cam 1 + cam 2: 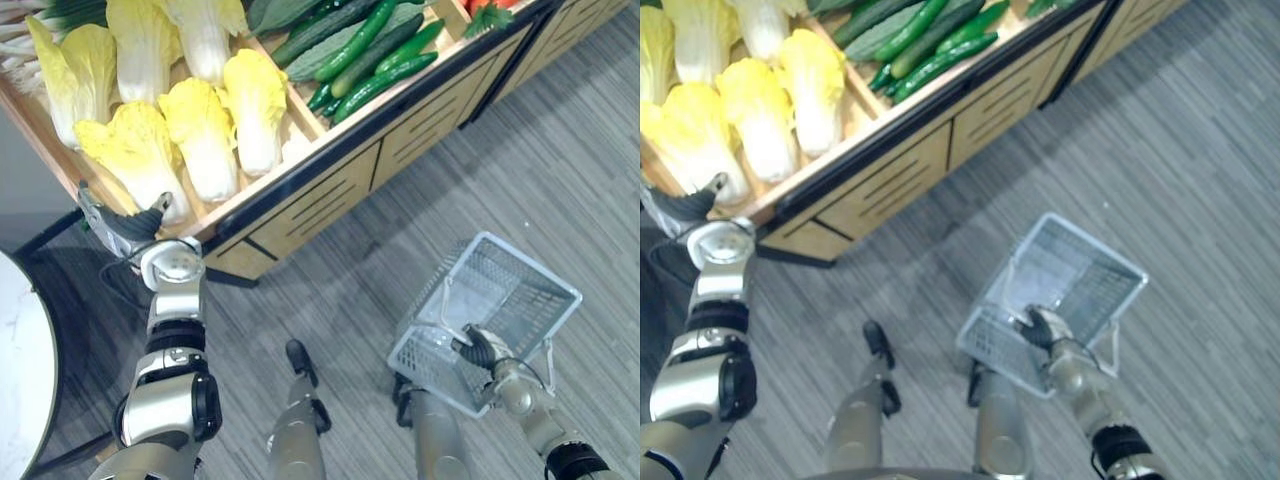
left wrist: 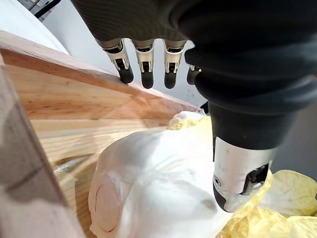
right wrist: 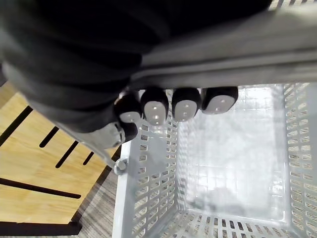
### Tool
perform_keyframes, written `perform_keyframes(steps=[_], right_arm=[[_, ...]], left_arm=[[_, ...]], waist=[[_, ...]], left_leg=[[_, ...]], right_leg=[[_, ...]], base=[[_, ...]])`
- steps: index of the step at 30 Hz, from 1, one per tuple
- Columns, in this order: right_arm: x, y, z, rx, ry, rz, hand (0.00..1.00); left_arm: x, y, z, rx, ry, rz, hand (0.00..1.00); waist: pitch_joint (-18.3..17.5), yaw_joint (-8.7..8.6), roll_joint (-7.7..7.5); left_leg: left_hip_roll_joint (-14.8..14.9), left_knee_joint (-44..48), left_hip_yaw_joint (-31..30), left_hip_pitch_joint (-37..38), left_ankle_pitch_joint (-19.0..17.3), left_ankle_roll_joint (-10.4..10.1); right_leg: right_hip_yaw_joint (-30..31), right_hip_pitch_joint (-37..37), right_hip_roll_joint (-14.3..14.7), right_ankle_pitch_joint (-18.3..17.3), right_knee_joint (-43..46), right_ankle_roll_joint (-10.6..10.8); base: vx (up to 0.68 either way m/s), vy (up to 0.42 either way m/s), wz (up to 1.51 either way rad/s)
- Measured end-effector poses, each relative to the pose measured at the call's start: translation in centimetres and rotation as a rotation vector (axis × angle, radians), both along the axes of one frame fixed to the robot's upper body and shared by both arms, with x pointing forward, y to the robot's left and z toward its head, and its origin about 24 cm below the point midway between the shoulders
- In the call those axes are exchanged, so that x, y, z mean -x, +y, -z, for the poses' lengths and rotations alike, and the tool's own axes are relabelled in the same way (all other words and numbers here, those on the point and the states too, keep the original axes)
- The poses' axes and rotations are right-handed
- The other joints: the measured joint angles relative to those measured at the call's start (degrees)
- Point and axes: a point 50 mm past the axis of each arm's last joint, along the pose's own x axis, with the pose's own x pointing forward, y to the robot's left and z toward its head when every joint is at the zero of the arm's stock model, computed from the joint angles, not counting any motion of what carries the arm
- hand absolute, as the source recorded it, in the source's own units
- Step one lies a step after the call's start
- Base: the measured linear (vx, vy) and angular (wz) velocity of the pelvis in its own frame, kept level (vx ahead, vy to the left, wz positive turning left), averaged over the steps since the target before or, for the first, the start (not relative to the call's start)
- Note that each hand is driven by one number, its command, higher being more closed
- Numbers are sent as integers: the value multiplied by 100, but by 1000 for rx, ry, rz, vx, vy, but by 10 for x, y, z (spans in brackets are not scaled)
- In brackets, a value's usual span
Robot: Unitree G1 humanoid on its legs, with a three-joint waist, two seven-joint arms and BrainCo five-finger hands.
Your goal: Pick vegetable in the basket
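Left hand [image 2: 198,44]: it reaches in at the near left corner of the wooden produce stand [image 1: 320,195]. Its fingers [image 2: 143,64] are straight and spread over the wooden edge, with the thumb [image 2: 237,173] set apart from them. They hold nothing.
Nearest napa cabbage [image 2: 158,188]: it lies in the stand's left bin with its white cut base toward the hand, right under the thumb. I cannot tell whether the thumb touches it.
Other napa cabbages [image 1: 205,135]: they lie side by side in the same bin, yellow leaves up and white stems toward the stand's front edge.
Cucumbers [image 1: 370,50]: these are dark green and piled in the next bin to the right, past a wooden divider.
Floor [image 1: 520,150]: grey striped carpet runs in front of the stand.
Basket [image 1: 500,290]: this white mesh basket hangs tilted above the floor, well apart from the stand. The right wrist view shows its mesh bottom bare.
Right hand [image 1: 480,350]: its fingers [image 3: 185,106] are curled tight round the handle [image 3: 223,54] at the basket's near rim and carry it.
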Motion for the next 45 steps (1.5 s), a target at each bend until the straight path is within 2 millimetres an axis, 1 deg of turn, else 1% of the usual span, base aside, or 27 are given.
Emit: perform_keyframes(steps=[6,8,10,19,26,28,30,31,32,41,45], right_arm=[[-1,1,-1,-3,-8,-1,100],[-3,2,-2,-9,-13,-4,100],[-3,2,-2,-20,-13,1,100],[-5,5,-3,-26,-18,-7,100],[-8,10,-4,-38,-28,-10,100],[-8,11,-5,-43,-30,-12,100],[-8,13,-4,-43,-30,-18,100],[-8,15,-5,-49,-34,-24,100],[-8,18,-5,-58,-36,-25,100],[-6,24,-3,-64,-32,-44,100],[-6,25,-3,-67,-31,-47,100]], left_arm=[[-4,2,-5,0,6,-11,0],[-4,6,-6,-32,31,-23,0],[-5,5,-8,-33,37,-23,0],[-7,2,-11,-52,30,-12,0],[-6,5,-13,-62,24,-27,0],[-5,7,-15,-68,26,-26,0],[-12,1,-13,-58,58,46,0],[-17,-6,-12,-54,66,80,0],[-17,-9,-13,-58,50,81,0],[-20,-15,-13,-85,58,117,0],[-21,-17,-12,-89,57,126,0]], waist=[[12,4,-22],[27,1,-43],[30,1,-49],[48,5,-82],[65,16,-113],[71,6,-125],[100,1,-182],[139,-5,-256],[167,-10,-309],[167,0,-315],[164,-1,-317]], left_leg=[[13,-6,23,-24,-33,-37],[23,-7,62,-33,-46,-53],[30,-7,121,-33,-66,-78],[24,-7,171,-32,-74,-73],[28,-7,341,-30,-115,-54],[22,-7,393,-33,-148,-8],[16,-8,452,-34,-158,-4],[9,-8,490,-39,-166,-3],[2,-8,495,-55,-169,-2],[-34,-8,479,-54,-133,44],[-35,-8,463,-46,-134,43]], right_leg=[[26,-74,1,0,55,1],[67,-118,11,11,64,18],[72,-121,12,14,64,23],[110,-139,5,31,51,47],[257,-137,18,227,-189,84],[308,-135,22,292,-282,114],[352,-121,23,378,-388,123],[391,-121,25,431,-464,136],[402,-116,23,468,-518,147],[392,-78,-9,489,-564,158],[371,21,0,596,-747,157]], base=[[6,-8,-2],[13,-27,-9],[9,-12,-2],[39,-24,-1],[38,-19,-10],[17,-5,-16],[20,-5,-15],[26,-6,-14],[37,-10,-9],[46,-16,1],[19,-7,0]])
